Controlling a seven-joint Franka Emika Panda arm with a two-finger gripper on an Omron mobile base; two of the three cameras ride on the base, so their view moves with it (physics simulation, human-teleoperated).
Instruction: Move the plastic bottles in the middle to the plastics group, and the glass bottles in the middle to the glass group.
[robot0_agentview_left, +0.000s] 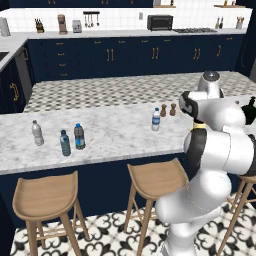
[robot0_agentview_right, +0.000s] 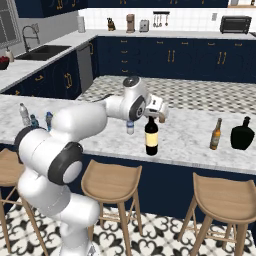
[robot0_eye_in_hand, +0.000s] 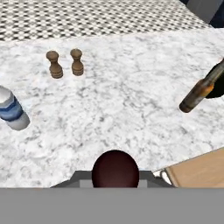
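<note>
Right base view shows the end effector (robot0_agentview_right: 152, 117) closed on the neck of the wine bottle (robot0_agentview_right: 151, 136), which hangs upright directly beneath it over the near part of the marble surface (robot0_agentview_right: 190, 135); whether its base touches the marble cannot be told. Looking down from the hand view, the bottle's reddish top (robot0_eye_in_hand: 115, 169) sits right between the fingers. Just behind the end effector and slightly to its left stands the clear blue-labelled bottle (robot0_agentview_right: 130, 127), upright. Further out on that side are two small wooden shakers (robot0_eye_in_hand: 65, 63), close together. Well off to the right stand the amber bottle (robot0_agentview_right: 215, 134) and, beside it, the squat black bottle (robot0_agentview_right: 242, 133). Far to the left, in the left base view, the dark grey-tinted bottle (robot0_agentview_left: 79, 136) stands just beside the teal-blue bottle (robot0_agentview_left: 65, 143), with the white-labelled clear bottle (robot0_agentview_left: 37, 133) a little beyond them.
</note>
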